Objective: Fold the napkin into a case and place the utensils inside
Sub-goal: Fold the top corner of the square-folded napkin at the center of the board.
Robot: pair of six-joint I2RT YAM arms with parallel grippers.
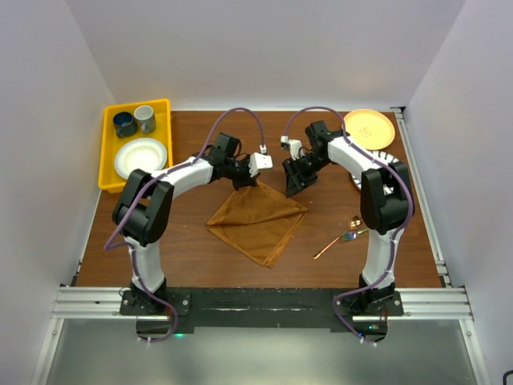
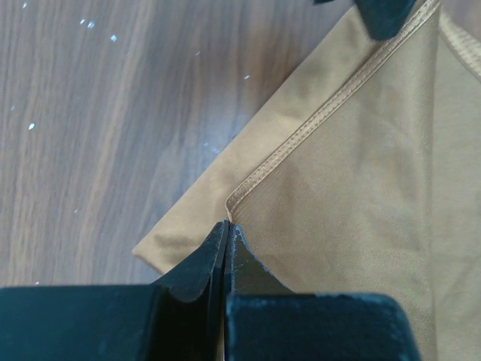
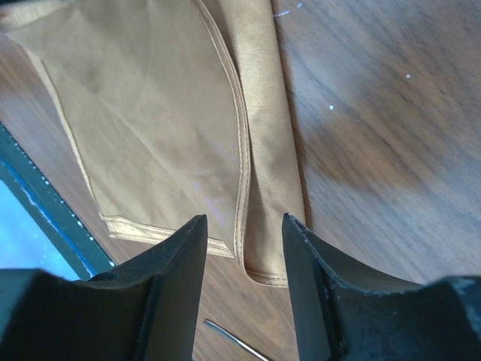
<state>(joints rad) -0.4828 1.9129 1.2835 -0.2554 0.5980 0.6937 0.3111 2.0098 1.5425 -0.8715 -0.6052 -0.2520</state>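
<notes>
The rust-brown napkin (image 1: 256, 220) lies partly folded at the table's centre, an upper layer over a lower one. My left gripper (image 1: 244, 180) is at its far corner. In the left wrist view the jaws (image 2: 227, 226) are shut on the hemmed corner of the upper layer of the napkin (image 2: 361, 188). My right gripper (image 1: 292, 186) is open just right of it. In the right wrist view its jaws (image 3: 244, 226) stand astride the napkin's hemmed edge (image 3: 150, 113). The utensils (image 1: 345, 237) lie on the wood to the right; one thin handle (image 3: 233, 342) shows below the right jaws.
A yellow bin (image 1: 108, 152) at the back left holds two mugs (image 1: 144, 119) and a white plate (image 1: 142, 156). A yellow plate (image 1: 369, 128) sits at the back right. White walls enclose the table on three sides.
</notes>
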